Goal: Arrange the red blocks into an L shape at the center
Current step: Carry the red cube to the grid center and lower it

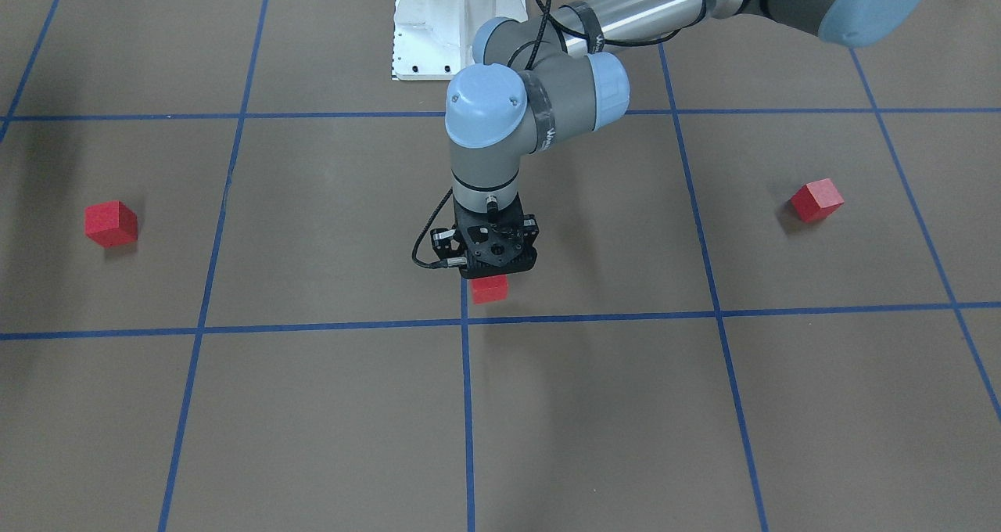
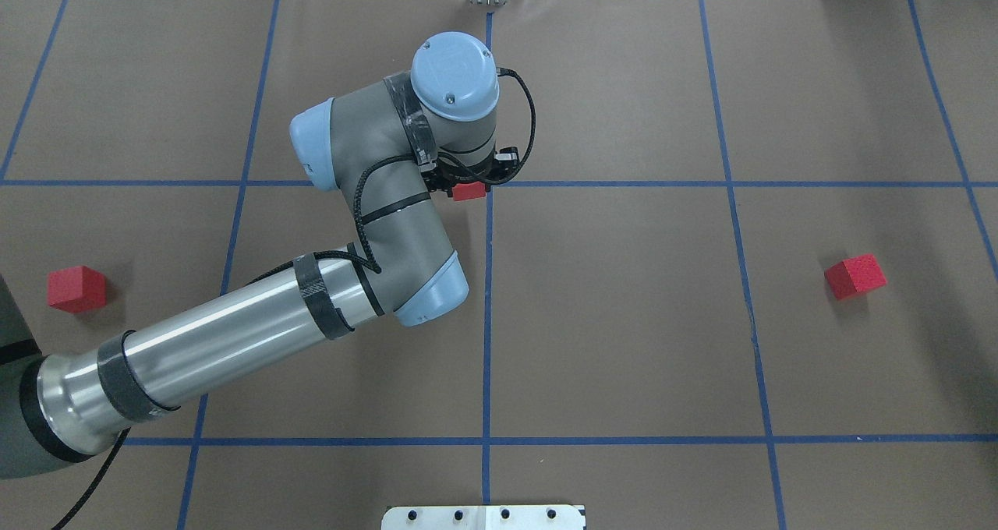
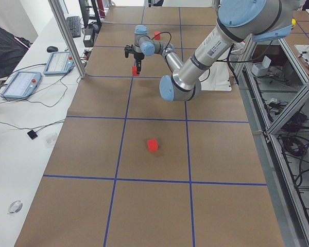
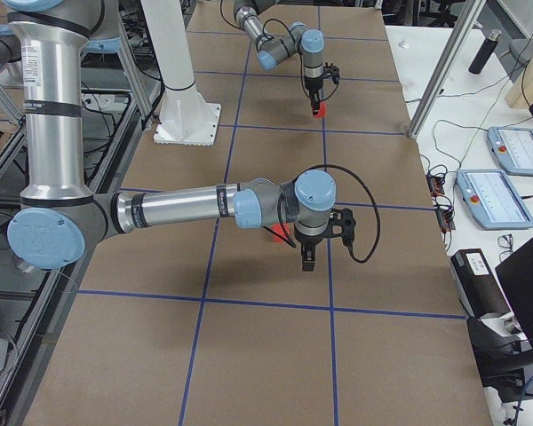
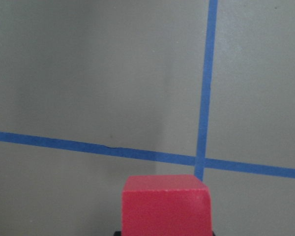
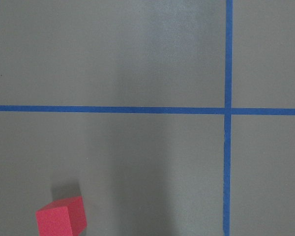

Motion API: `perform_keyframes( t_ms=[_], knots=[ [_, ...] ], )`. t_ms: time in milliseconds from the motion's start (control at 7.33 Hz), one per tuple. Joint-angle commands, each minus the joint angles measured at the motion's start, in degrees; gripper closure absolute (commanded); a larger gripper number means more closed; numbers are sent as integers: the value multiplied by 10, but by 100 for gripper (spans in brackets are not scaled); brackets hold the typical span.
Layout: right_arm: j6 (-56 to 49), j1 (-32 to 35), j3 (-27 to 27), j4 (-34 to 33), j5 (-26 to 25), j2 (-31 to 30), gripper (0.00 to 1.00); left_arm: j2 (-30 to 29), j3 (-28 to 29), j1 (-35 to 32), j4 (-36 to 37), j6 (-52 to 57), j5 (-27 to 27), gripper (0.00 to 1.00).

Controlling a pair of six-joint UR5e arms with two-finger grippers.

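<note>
My left gripper [image 1: 490, 280] is shut on one red block [image 1: 490, 289] and holds it low, just beside the center crossing [image 1: 465, 322], on the robot's side of it. The left wrist view shows this block [image 5: 165, 204] close up with the crossing [image 5: 201, 162] just beyond it. A second red block [image 2: 76, 288] lies far left on the surface and a third [image 2: 855, 275] far right. My right gripper [image 4: 306, 259] shows in the exterior right view, above the third block [image 4: 282, 232]. It is open. The right wrist view shows that block [image 6: 61, 221] far below.
The white robot base plate [image 2: 483, 517] sits at the near edge. Control tablets [image 3: 20, 82] and cables lie beside the far side of the table. A metal post [image 3: 67, 36] stands at that edge.
</note>
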Motion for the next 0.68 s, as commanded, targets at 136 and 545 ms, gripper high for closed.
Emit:
perform_keyframes(
  t_ms=[136,545],
  knots=[
    [4,0,1,0,0,0,0,-14,59,21,-54,-6,19,100],
    [5,0,0,0,0,0,0,-15,66,27,-56,-1,19,100]
  ],
)
